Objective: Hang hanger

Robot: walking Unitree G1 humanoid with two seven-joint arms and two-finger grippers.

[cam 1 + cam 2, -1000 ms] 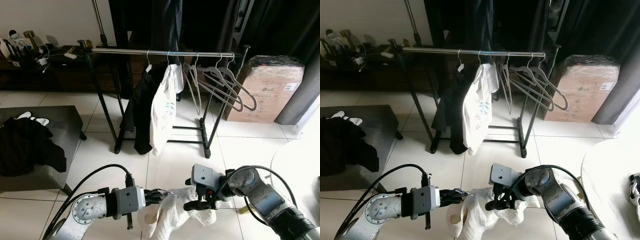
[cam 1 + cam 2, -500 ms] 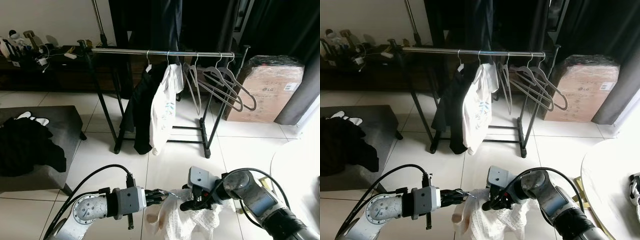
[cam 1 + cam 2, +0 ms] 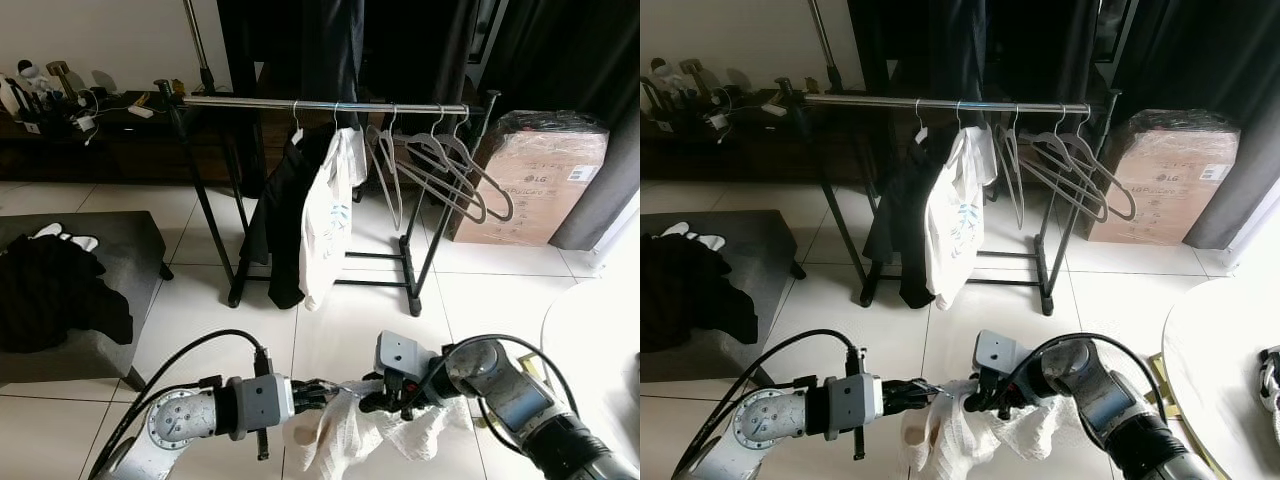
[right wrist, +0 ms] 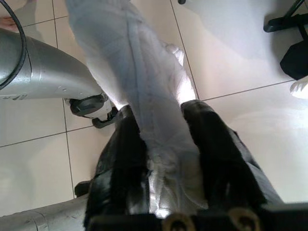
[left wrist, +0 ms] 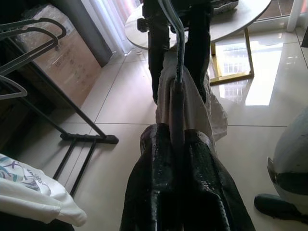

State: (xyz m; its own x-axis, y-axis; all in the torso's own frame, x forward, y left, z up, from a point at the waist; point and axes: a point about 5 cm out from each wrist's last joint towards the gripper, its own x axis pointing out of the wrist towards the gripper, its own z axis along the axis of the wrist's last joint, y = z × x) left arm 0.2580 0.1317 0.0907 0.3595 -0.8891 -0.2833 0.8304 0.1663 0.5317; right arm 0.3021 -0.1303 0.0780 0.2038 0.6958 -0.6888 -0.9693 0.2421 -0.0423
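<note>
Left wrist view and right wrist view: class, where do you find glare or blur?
Left wrist view: window glare on the glossy white floor tiles; the near black fingers are soft. Right wrist view: the pale knitted garment is overexposed and blurred.

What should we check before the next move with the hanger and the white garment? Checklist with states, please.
1. Left gripper shut on the hanger: ok, the thin hanger runs between its closed fingers.
2. Right gripper shut on the garment: ok, white cloth is pinched between its fingers.
3. Garment seated on the hanger's shoulders: cannot tell, the cloth is bunched between the two grippers.
4. Free space on the rail: ok, its left stretch is bare; a black garment, a white shirt and empty hangers hang further right.
5. Garment off the floor: cannot tell, it hangs low over the tiles.
</note>
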